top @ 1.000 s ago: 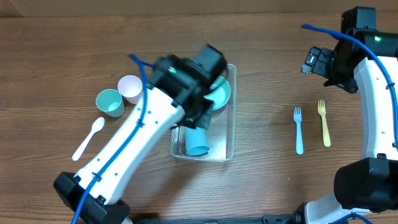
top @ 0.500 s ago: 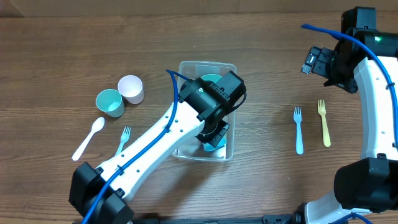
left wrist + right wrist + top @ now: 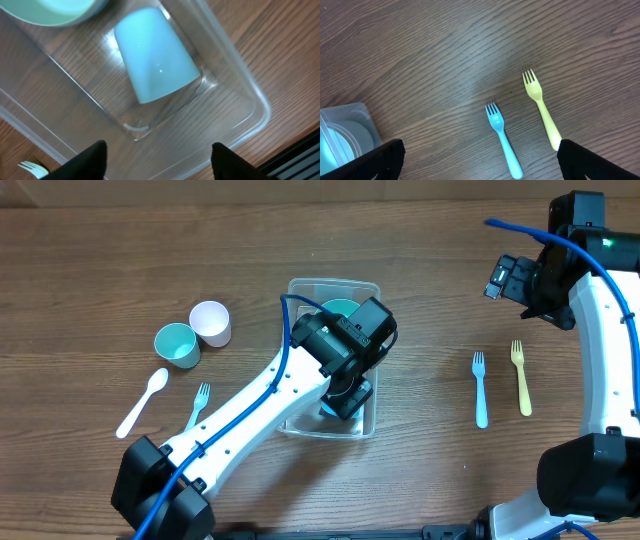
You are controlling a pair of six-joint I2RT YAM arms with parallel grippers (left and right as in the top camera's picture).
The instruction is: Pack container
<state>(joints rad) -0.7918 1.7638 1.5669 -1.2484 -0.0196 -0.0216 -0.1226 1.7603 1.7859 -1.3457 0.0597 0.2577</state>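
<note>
- At table centre, overhead view: container (image 3: 376, 330) lies with its long axis running far-to-near, teal bowl (image 3: 338, 308) in its far end. left gripper (image 3: 347, 394) hangs straight over the near end, so the left arm is clearly the nearer one. right gripper (image 3: 505, 277) is well apart at far right.
- Overhead, left of the container: teal cup (image 3: 177, 344) just beside white cup (image 3: 210, 322), with white spoon (image 3: 142, 402) and a small fork (image 3: 200, 402) nearer. Right of the container: blue fork (image 3: 480, 388) beside yellow fork (image 3: 520, 377), long axes near-far, tines toward the far side.
- Left wrist view: fingers apart, nothing between them. light blue cup (image 3: 155, 62) lies on its side on the container floor, ahead of the jaws and untouched. Its long axis runs roughly along the container's, wider end toward the end wall. Bowl edge shows at the top.
- Right wrist view: jaws wide apart and empty. Both forks lie ahead on the bare table (image 3: 420, 50), tines pointing away from the gripper. A container corner sits at lower left.
- Judgement: the cup looks placed. The left arm's way out is straight up clear of the rim, and the items on the left are then within its reach. The forks suit the right arm, jaws set across the handles.
</note>
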